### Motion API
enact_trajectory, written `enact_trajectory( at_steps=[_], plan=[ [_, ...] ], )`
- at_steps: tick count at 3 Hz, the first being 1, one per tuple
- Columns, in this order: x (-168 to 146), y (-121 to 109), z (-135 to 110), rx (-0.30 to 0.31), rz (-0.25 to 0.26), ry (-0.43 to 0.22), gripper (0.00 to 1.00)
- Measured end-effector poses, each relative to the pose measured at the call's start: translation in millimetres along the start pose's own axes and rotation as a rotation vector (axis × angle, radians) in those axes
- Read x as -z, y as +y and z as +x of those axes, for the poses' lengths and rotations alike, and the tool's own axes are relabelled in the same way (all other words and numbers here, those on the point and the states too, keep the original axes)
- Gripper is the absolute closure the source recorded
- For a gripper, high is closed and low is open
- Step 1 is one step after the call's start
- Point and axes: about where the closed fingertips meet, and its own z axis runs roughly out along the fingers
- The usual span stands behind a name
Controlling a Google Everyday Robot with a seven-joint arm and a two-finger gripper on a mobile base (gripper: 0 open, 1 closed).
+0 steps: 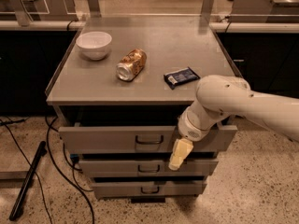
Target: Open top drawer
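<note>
The wide grey metal top drawer (pixel 107 139) sits directly under the front edge of the grey metal table (pixel 154 90). Its front panel stands forward of that edge, with a dark gap showing above it. A small dark loop handle (pixel 149 143) is at the centre of the panel. Below it are two narrower grey drawer fronts, the middle drawer (pixel 117 168) and the bottom drawer (pixel 117 189), each with its own small handle.

The cream-coloured tool (pixel 177 157), at the end of the thick white arm (pixel 243 104), hangs in front of the right part of the top drawer's panel, to the right of the handle. It points down, and its tip reaches over the middle drawer's front. Whether it is clenched or released cannot be told, and no contact with the handle is visible.

On the table, a white round bowl (pixel 94 44) stands near the back left corner. A gold and brown drink can (pixel 131 65) lies on its side near the middle. A dark blue snack packet (pixel 181 77) lies flat towards the front right, just beside the arm.

Black cables (pixel 56 171) trail over the speckled floor (pixel 261 190) at the left.
</note>
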Motion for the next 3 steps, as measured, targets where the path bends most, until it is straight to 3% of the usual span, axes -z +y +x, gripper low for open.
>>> enact_trajectory(
  at_steps=[3],
  plan=[
    [6.7,6.2,12.0,-0.05,-0.106,0.063,0.0]
  ],
)
